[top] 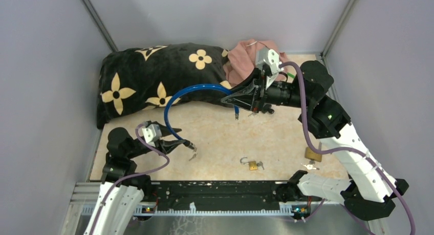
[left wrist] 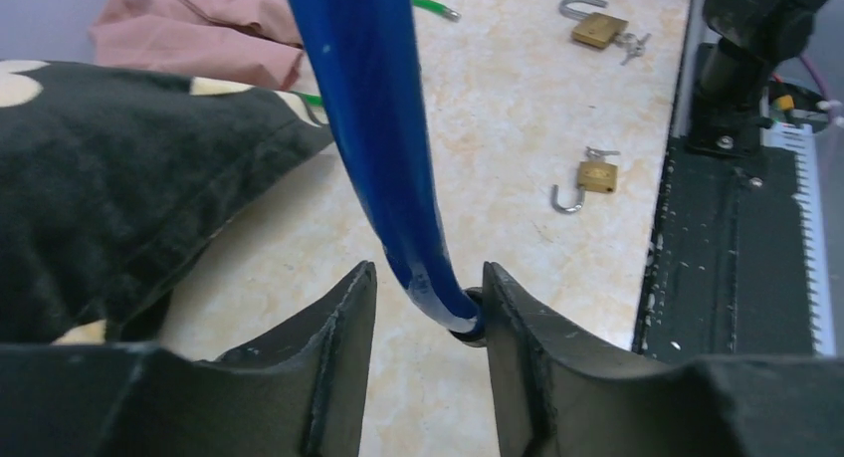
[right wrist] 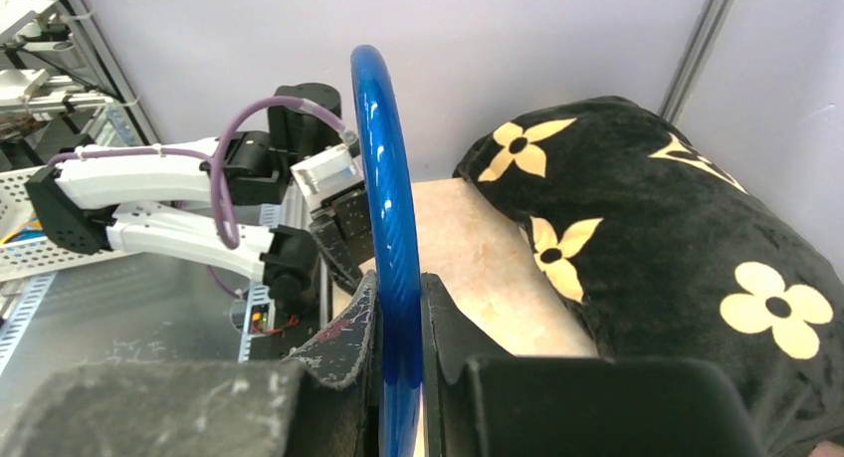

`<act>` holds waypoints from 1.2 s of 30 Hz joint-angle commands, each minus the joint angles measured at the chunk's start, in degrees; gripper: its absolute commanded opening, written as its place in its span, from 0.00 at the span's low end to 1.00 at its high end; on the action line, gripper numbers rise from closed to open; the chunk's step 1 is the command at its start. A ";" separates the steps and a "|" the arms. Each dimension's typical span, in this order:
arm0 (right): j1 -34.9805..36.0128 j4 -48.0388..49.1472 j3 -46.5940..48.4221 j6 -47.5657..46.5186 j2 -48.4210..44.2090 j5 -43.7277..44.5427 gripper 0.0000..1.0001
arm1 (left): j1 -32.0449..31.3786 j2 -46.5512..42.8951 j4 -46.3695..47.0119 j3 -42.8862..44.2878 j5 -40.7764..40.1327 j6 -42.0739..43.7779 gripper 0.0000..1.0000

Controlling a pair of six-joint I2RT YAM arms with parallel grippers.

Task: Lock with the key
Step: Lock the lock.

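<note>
A blue cable lock (top: 173, 100) arcs above the table between my two grippers. My right gripper (top: 229, 98) is shut on one end of it; in the right wrist view the cable (right wrist: 384, 158) runs up from between the fingers of that gripper (right wrist: 400, 283). The cable's other end (left wrist: 438, 296) sits between the jaws of my left gripper (left wrist: 426, 273), which stands open, and it touches only the right finger. A small key (top: 193, 154) dangles below my left gripper (top: 187, 144). A small brass padlock (top: 252, 165) with its shackle open lies near the front edge.
A black cushion (top: 153, 76) with cream flowers fills the back left, with a pink cloth (top: 251, 56) beside it. A second brass padlock (top: 312, 154) with keys (top: 309, 166) lies at the right. A black rail (top: 220, 191) runs along the near edge.
</note>
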 commanded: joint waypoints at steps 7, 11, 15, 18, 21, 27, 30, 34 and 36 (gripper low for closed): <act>-0.34 10.80 1.17 4.88 -0.98 -1.54 0.00 | -0.21 1.86 10.92 -2.73 7.98 -19.20 0.02; 1.75 28.06 -6.83 13.57 -1.63 7.18 0.00 | -0.21 0.25 26.46 -3.87 5.19 -36.10 0.00; 7.79 53.82 -17.37 21.38 -0.32 17.98 0.00 | -0.16 -2.33 39.89 -3.03 -2.95 -50.01 0.00; 14.94 61.63 -18.46 18.21 3.81 25.40 0.00 | 3.55 -5.71 46.93 -1.13 -8.18 -55.25 0.00; 20.44 64.39 -15.89 13.59 8.33 27.85 0.00 | 7.26 -8.40 51.13 -0.27 -12.59 -60.35 0.00; 22.92 66.63 -10.64 13.94 14.60 27.22 0.00 | 12.60 -12.57 56.60 -1.86 -17.77 -67.59 0.00; 23.81 66.32 -8.92 13.05 16.48 27.02 0.00 | 15.64 -14.55 58.20 -2.97 -18.44 -69.58 0.00; 23.84 63.76 -6.76 13.17 18.03 26.61 0.00 | 17.85 -16.37 58.68 -3.33 -19.94 -70.76 0.00; 23.86 63.09 -6.77 13.85 18.50 26.46 0.00 | 18.15 -16.45 59.26 -3.41 -20.35 -70.87 0.00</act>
